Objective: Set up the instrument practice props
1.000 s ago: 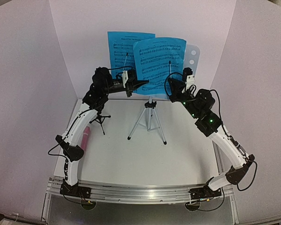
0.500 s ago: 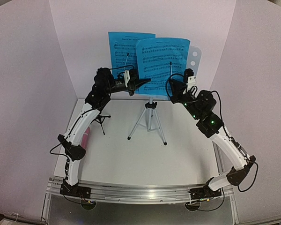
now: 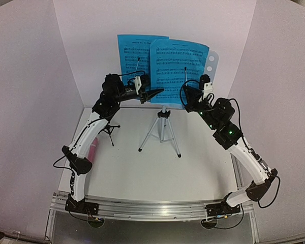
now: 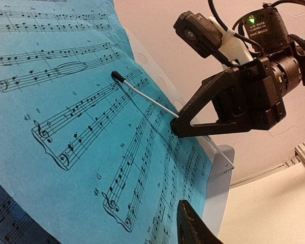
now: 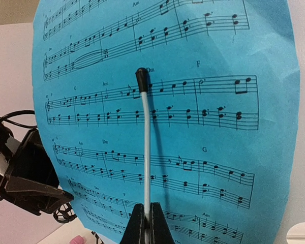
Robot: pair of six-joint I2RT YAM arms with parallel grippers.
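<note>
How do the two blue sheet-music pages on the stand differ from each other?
The left page stands almost straight; the right page is tilted, its top leaning to the right. The right page lies in front and covers the left page's right edge. The left page's top reaches higher in the top view than the right page's. Both are blue, printed with black staves, and rest on the music stand.

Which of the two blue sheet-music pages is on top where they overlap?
The right-hand blue sheet-music page: its left edge covers the left-hand page, and it sits lower.
</note>
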